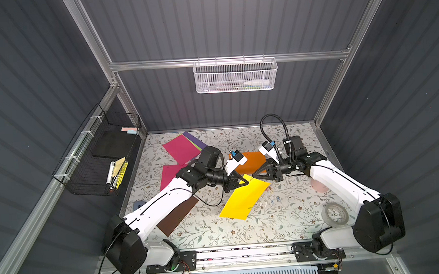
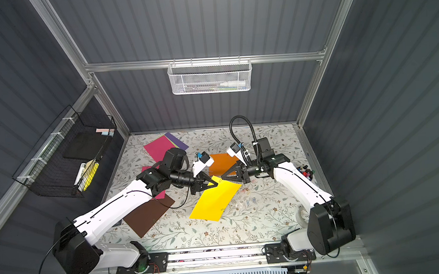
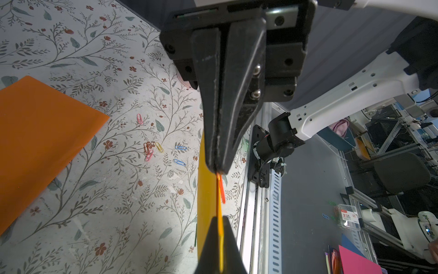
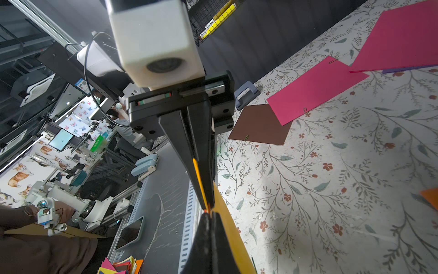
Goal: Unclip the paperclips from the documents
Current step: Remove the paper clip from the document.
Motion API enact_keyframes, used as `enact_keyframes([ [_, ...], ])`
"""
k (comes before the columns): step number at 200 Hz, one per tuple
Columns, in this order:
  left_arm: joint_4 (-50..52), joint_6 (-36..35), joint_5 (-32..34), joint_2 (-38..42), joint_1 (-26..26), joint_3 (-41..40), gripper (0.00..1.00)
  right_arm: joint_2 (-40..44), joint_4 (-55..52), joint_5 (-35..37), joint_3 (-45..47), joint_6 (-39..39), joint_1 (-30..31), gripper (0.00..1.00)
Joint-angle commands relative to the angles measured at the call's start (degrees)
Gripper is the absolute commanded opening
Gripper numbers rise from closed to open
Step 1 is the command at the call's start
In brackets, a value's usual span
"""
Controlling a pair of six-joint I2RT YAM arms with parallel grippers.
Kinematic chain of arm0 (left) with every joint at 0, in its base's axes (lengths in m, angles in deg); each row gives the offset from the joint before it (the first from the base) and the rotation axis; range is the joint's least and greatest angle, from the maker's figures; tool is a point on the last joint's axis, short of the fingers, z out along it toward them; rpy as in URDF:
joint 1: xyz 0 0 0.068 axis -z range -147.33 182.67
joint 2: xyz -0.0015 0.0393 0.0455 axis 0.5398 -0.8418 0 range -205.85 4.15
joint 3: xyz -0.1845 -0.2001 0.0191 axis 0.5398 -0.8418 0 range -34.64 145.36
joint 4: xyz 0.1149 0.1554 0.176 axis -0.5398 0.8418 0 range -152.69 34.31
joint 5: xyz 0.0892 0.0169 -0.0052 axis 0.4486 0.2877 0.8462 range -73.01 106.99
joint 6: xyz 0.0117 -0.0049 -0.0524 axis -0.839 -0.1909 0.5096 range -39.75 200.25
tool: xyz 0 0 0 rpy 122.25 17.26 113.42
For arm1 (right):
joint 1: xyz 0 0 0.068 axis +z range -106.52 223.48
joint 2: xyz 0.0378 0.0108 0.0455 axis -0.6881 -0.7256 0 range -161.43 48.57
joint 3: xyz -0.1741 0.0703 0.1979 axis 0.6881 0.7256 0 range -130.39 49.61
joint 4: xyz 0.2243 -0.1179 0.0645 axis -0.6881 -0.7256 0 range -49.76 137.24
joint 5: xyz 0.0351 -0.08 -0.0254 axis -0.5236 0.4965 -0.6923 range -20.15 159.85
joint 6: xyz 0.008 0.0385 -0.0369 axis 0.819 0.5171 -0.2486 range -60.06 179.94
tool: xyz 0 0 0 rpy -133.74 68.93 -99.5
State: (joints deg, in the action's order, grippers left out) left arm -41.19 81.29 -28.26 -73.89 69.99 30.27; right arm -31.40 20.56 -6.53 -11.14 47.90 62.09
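**At the counter's centre, two claws on one yellow sheet**

Taking the back wall as 12 o'clock, a white mesh basket (image 1: pixel 210 78) hangs there with a white pen (image 1: pixel 257 83) lying in it. At 9 o'clock a black wire basket (image 1: pixel 86 175) holds pastel sticky notes (image 1: pixel 129 129), a black pad (image 1: pixel 113 145), a marker (image 1: pixel 110 171) and a yellow pad (image 1: pixel 121 173). At 3 o'clock, in a top view, a cup of markers (image 2: pixel 305 173) stands behind the right arm.

Both arms reach in from the 6 o'clock rail, forearms slanting inward, so the claws face each other tip to tip. The left claw (image 1: pixel 246 183) is clamped on the raised corner of the yellow sheet (image 1: pixel 245 200), which slopes down toward 7 o'clock. The right claw (image 1: pixel 254 177) is pressed together on the orange paperclip (image 3: pixel 221 187) on that corner's edge.

Loose paperclips (image 3: pixel 151 149) lie at 4 o'clock of the claws. An orange sheet (image 1: pixel 250 161) lies just beyond them at 12. Magenta sheets (image 1: pixel 181 148) lie at 10 o'clock and a brown sheet (image 1: pixel 178 214) at 8.
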Motion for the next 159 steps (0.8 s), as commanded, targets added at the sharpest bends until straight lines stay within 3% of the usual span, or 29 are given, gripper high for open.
enact_keyframes([
  [1,2.85,-2.57,-0.8,-0.87,-0.23,-1.18,0.0,0.67,-0.04,-1.11,0.42,-0.75,-1.03,0.0],
  [103,3.27,-2.8,0.45,-2.11,-0.23,-1.8,0.0,2.21,6.33,6.0,3.32,6.71,-5.26,0.0],
  [159,1.82,-0.4,5.59,0.37,-0.81,0.23,0.0,3.35,7.98,30.52,14.6,23.18,-6.55,0.0],
])
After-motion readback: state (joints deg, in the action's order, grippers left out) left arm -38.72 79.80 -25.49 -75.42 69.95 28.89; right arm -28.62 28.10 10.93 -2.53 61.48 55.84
